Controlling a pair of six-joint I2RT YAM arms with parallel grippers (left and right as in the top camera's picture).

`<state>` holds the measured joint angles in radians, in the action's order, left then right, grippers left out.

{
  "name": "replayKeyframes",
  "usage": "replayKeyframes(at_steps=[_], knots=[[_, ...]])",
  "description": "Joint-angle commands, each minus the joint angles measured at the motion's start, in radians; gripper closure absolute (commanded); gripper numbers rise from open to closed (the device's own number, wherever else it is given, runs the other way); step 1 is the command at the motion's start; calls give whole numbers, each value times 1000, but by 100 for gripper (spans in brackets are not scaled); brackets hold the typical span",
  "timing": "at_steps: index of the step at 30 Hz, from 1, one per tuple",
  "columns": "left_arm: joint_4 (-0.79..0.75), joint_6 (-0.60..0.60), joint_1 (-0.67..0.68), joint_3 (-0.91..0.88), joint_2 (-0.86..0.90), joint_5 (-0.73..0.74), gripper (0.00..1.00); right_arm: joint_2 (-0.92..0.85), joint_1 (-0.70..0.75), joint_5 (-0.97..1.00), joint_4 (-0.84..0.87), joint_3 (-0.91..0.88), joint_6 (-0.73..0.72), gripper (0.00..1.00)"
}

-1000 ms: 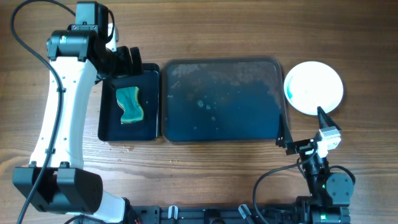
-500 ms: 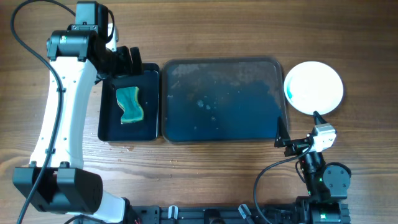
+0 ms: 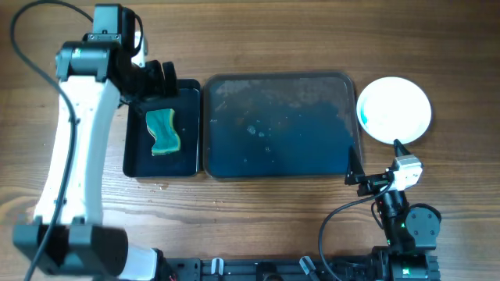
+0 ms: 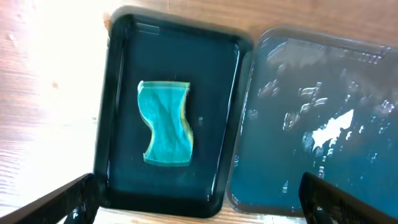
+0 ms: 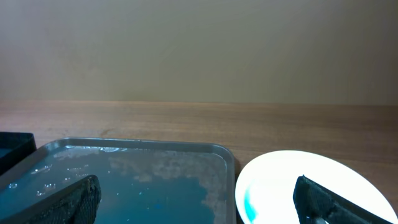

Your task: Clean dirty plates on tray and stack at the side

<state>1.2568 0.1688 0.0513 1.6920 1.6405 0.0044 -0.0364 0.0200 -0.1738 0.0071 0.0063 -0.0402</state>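
Note:
A white plate (image 3: 394, 109) with a blue smear lies on the table right of the big grey tray (image 3: 279, 125); it also shows in the right wrist view (image 5: 305, 186). The tray (image 5: 124, 180) holds bluish water and no plates. A teal sponge (image 3: 162, 131) lies in a small black tray (image 3: 187, 133); both show in the left wrist view, sponge (image 4: 166, 132) and tray (image 4: 118, 93). My left gripper (image 3: 156, 76) is open and empty above the black tray's far edge. My right gripper (image 3: 373, 165) is open and empty near the grey tray's front right corner.
The wooden table (image 3: 273, 47) surrounds both trays. The right arm's base and cables (image 3: 402, 226) sit at the front edge. The left arm (image 3: 74, 140) runs along the left side. A plain wall fills the back of the right wrist view.
My right gripper lowered a little near the white plate, then stopped. The left arm shifted only slightly.

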Motion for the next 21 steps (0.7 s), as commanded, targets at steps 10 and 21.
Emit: replayKeyframes(at_steps=[10,21], knots=[[-763,-110,-39,-695,-805,-47,0,-7,-7,24,2,0,-5,0],[-1212,-113,-48,-1471,-1427,-47,0,-7,-7,24,2,0,-5,0]])
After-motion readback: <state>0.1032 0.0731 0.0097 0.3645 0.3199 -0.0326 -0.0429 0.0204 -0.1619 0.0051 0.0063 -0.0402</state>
